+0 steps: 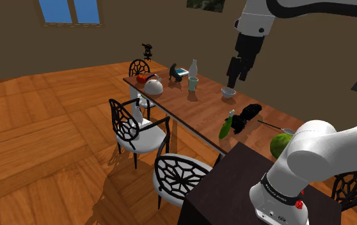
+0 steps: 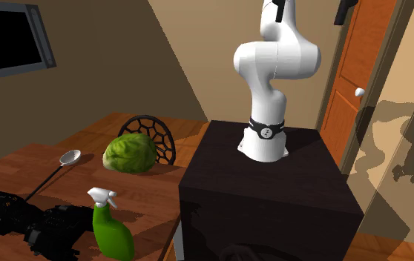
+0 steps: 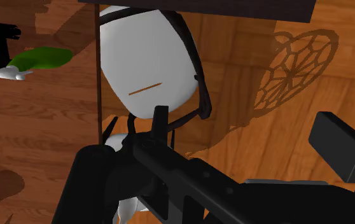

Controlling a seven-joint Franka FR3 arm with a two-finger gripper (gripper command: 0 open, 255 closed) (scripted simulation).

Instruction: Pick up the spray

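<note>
claw [image 1: 231, 82]: all black, hanging from the white arm [image 1: 311, 153] over the table [image 1: 196, 112]. whether it is released or clenched cannot be told from these views.
spray [image 1: 224, 130]: green bottle with a white trigger head, on the table. it sits lower than the claw, well apart from it, on the side toward the stand. in the second exterior view the head is uppermost and the base is cut by the lower edge.
black object [image 1: 247, 115]: irregular, not identifiable. it is just beside the spray and likewise below the claw and apart from it.
bowl [image 1: 228, 93]: small and pale, on the table, directly under the claw's tip in the shoulder view.
cabbage [image 2: 129, 153]: round green head on the table, beyond the spray from the claw, near the stand.
ladle [image 2: 70, 156]: pale bowl on a thin dark handle, lying on the table between the black object and the cabbage.
kettle [image 1: 153, 85], bottle [image 1: 194, 68], cup [image 1: 192, 83]: grouped at the table's far end, well away from the claw, toward the shoulder view's left.
chairs [image 1: 132, 124]: black openwork frames with white seats — set along the table's edge, below the claw's level.
stand [image 2: 265, 193]: dark box bearing the arm's base, at the table's near end — the spray is between it and the claw.
</note>
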